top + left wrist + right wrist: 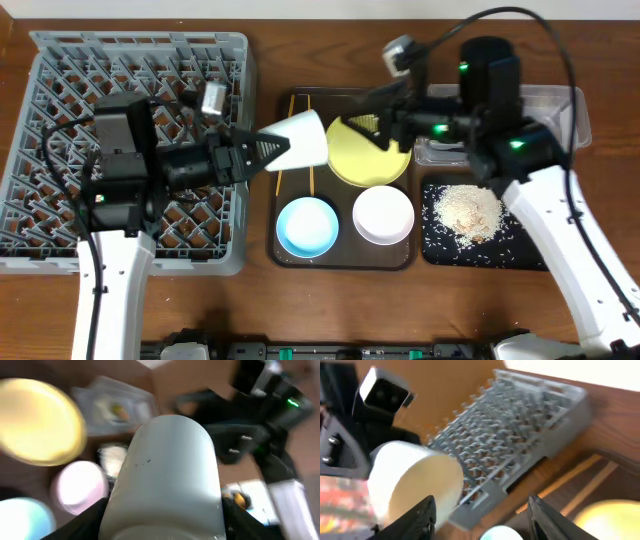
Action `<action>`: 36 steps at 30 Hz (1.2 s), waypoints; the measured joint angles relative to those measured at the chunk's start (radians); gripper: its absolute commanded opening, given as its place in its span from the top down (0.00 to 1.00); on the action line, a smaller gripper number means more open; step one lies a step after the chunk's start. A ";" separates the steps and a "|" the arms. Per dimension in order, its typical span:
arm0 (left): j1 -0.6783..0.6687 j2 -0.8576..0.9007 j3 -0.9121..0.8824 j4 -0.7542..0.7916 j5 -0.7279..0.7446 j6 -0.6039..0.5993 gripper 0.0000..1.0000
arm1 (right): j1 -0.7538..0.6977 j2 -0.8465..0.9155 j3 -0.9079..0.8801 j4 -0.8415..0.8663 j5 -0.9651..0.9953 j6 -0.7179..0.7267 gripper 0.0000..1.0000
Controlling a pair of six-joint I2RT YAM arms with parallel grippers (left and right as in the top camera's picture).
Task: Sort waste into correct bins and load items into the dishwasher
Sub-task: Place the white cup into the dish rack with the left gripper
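The dish-loading step appears to be in hand. The left hand [262,150] is gripping the white cup [300,137] at its narrower end, its 2 fingers closed on the cup's sides. It is holding the cup clear of the bench, tipped on its side with the wider end pointing toward the yellow plate [375,170]. The cup is hanging over the left edge of the brown tray [345,266], just beside the near wall of the dish rack [140,40], and is not yet above the pegs.

The right hand [372,125] is hovering over the yellow plate with its fingers spread wide and nothing between them. The plate, the blue bowl [307,225], the white bowl [383,214] and the chopsticks [310,180] are all lying on the brown tray, so most of the loading seems to be waiting.

The next move is probably calling for the left arm to carry the cup across the wall and over the rack. It would then turn the mouth downward, lower the cup between pegs and only then open its fingers. The 2 arms are working close together here, so the cup needs room from the right hand while swinging away.
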 measured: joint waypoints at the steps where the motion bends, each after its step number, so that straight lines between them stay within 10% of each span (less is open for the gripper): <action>1: 0.015 -0.003 0.000 -0.035 -0.043 0.005 0.53 | -0.010 -0.006 0.000 -0.022 0.002 0.003 0.36; 10: 0.124 -0.067 0.001 -0.368 -0.661 0.032 0.53 | 0.003 -0.018 0.002 -0.350 0.183 0.008 0.24; 22: 0.128 -0.072 0.017 -0.539 -1.135 0.023 0.53 | 0.264 0.165 0.002 -0.450 0.550 0.021 0.01; 36: 0.441 -0.011 0.074 -0.515 -1.298 -0.063 0.53 | 0.307 0.338 0.002 -0.422 0.659 0.038 0.01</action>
